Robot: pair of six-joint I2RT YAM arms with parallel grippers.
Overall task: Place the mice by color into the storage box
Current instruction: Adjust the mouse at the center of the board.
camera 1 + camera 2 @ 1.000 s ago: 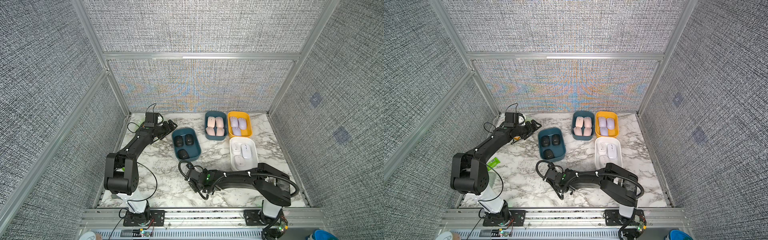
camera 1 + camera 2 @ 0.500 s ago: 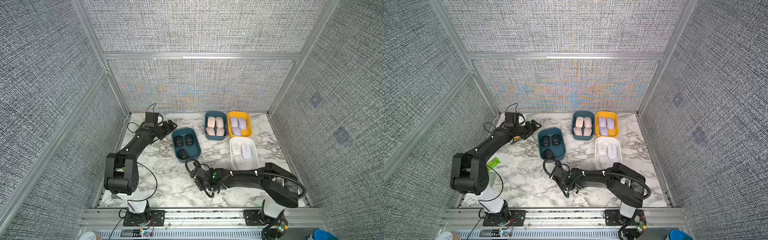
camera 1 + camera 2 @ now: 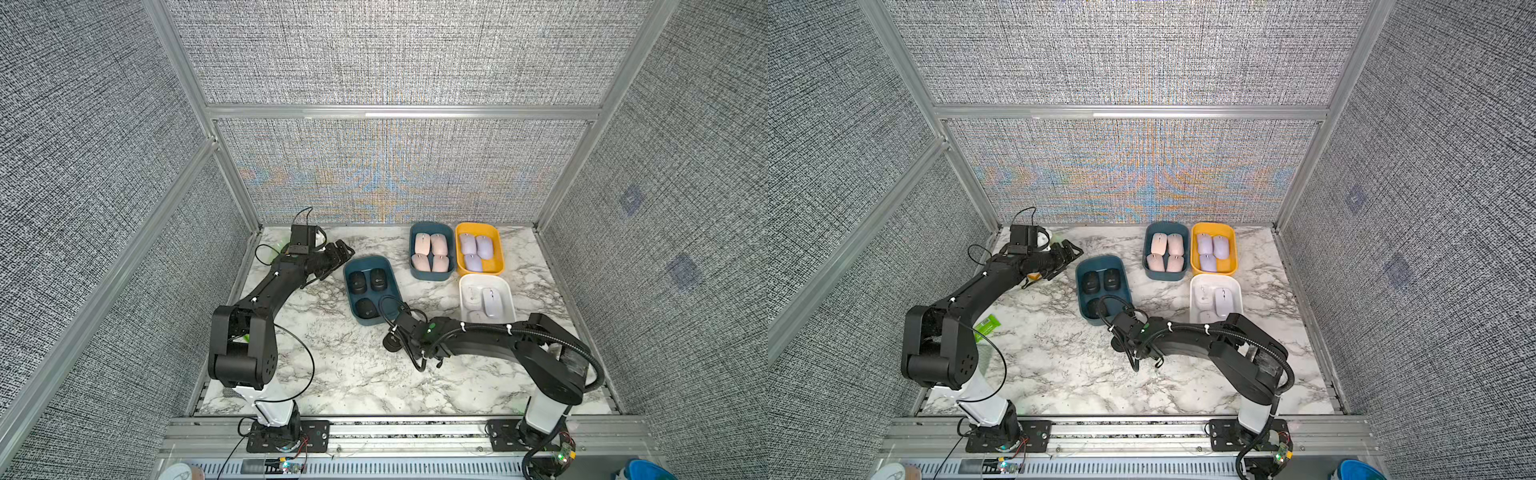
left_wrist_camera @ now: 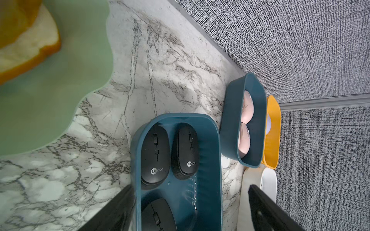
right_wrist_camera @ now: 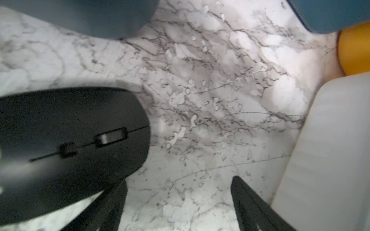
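The right gripper [image 5: 179, 180] has its jaws spread wide at the bottom of the right wrist view, with only bare marble tabletop [image 5: 200, 100] between them. The smooth black oval mouse [image 5: 70, 144] lies on the marble at the left of that frame. It is just beside and partly over the nearer finger but not gripped. In both top views it is mostly hidden under the right wrist.

The left gripper [image 4: 190, 186] is also open and empty. It hangs beside the back left corner of the dark teal plastic box [image 4: 208, 180], in the lower middle of the left wrist view.

That box holds 3 black mice [image 4: 155, 154] and has 1 free spot. In a top view, right of centre:
- A second teal box [image 3: 431, 275] holds 4 pale pink mice [image 3: 438, 244].
- An orange-yellow box [image 3: 492, 265] holds 3 lilac mice [image 3: 468, 243].
- A white box [image 3: 505, 291] holds 3 white mice [image 3: 471, 293].

The sort looks nearly finished, with 13 mice boxed by colour. What remains, it seems, is to grasp the 1 loose black mouse and set it in the dark teal box.
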